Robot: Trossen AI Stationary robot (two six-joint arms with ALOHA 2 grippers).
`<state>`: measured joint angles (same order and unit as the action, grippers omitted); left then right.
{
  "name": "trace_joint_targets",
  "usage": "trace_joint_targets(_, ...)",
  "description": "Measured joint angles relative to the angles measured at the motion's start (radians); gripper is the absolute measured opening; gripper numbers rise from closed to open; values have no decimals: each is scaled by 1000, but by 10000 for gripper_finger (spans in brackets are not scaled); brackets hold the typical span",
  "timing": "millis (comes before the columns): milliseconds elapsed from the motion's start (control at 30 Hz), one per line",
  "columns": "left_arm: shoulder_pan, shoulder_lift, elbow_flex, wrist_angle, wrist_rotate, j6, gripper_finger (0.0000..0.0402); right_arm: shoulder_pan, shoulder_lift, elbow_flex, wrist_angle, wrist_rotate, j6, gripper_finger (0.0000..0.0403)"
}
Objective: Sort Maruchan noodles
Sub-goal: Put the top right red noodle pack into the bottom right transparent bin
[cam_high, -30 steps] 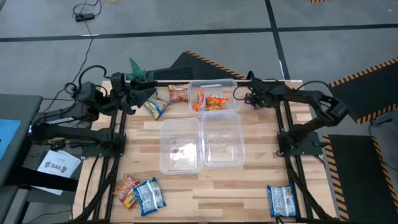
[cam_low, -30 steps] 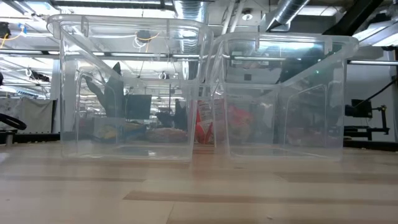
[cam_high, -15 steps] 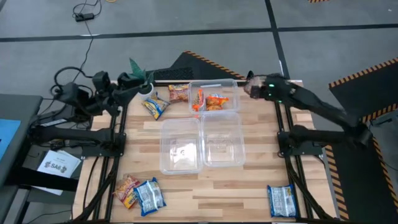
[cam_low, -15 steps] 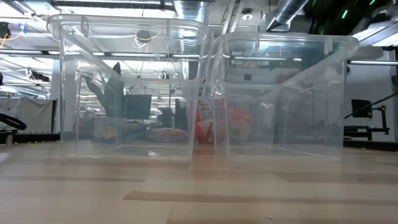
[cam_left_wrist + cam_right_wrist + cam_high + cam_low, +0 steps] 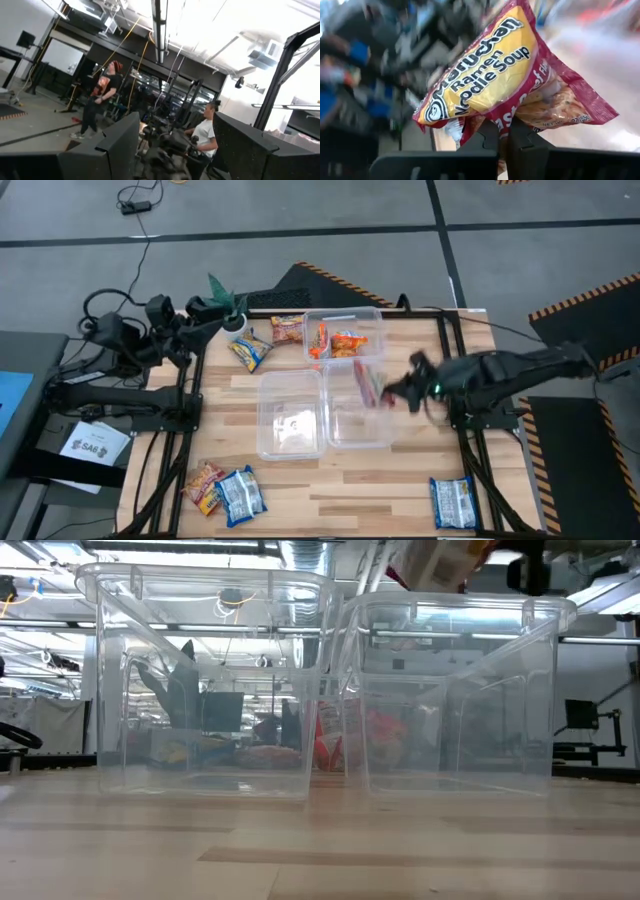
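A red Maruchan noodles packet point(image 5: 490, 75) with a yellow label hangs over the right-hand middle tub point(image 5: 358, 408), with my right gripper point(image 5: 395, 394) shut on it. The low view shows the packet point(image 5: 440, 560) above that tub's rim. Two orange packets lie in the far tub point(image 5: 343, 335). Two more packets point(image 5: 287, 329) point(image 5: 250, 352) lie flat on the table left of it. Other packets lie near the front edge, at left point(image 5: 225, 492) and right point(image 5: 452, 502). My left gripper point(image 5: 200, 318) waits open at the far left, beside the plant. My right gripper pinches the red packet by the middle of its long side between its two fingers. The fingers reach in roughly level from the table's right side. The packet juts out past the fingertips toward the left, tilted on edge and lifted clear over the tub.
A second clear tub point(image 5: 290, 412) stands beside the right-hand one at mid-table. A small potted green plant point(image 5: 228, 302) sits at the far left edge. Bare wood lies between the tubs and the front edge. People show in the room beyond the table.
My right gripper has swung from beside the far tub up and toward the table's near edge, carrying the red packet, which now hangs over the right-hand middle tub. My left gripper has drawn back toward the table's left edge, away from the packets.
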<state>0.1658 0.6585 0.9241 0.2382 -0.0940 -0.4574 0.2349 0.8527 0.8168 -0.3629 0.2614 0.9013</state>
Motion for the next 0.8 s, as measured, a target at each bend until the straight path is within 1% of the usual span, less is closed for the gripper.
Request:
trace_joint_targets(100, 0, 4, 0, -16, 2, -8, 238, 106, 96, 44, -63, 29, 50, 16)
trace_joint_targets(200, 0, 10, 0, -19, 3, -13, 238, 151, 199, 104, -147, 33, 68, 16)
trace_joint_targets(400, 0, 18, 0, -26, 12, -25, 238, 155, 349, 235, -281, 33, 37, 16)
trace_joint_targets(567, 0, 18, 0, -42, 31, -27, 238, 149, 429, 334, -375, 33, -28, 16)
trace_joint_targets(800, 0, 17, 0, -48, 36, -29, 238, 149, 518, 444, -494, 30, -190, 16)
